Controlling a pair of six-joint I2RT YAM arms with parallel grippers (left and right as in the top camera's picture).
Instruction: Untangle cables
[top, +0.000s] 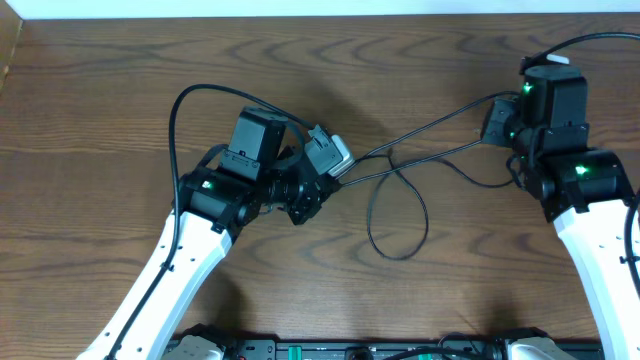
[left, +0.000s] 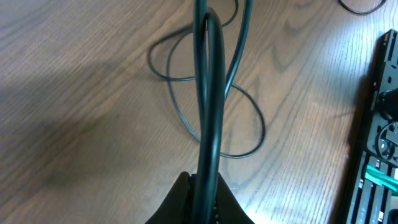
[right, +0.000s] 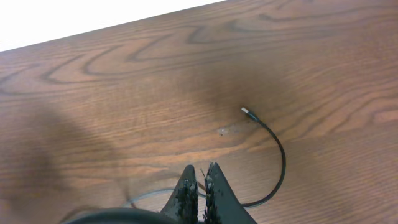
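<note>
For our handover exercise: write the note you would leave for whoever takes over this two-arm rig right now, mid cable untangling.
Left gripper: shut on the cables, which run straight out from its fingers.
Right gripper: shut, apparently on nothing.
Cables: stretched from the left gripper past the right one over the table; a crossed loop lies below; one plug end lies free.
Done: bundle drawn out lengthwise.
Left: separate the crossing loops.
</note>
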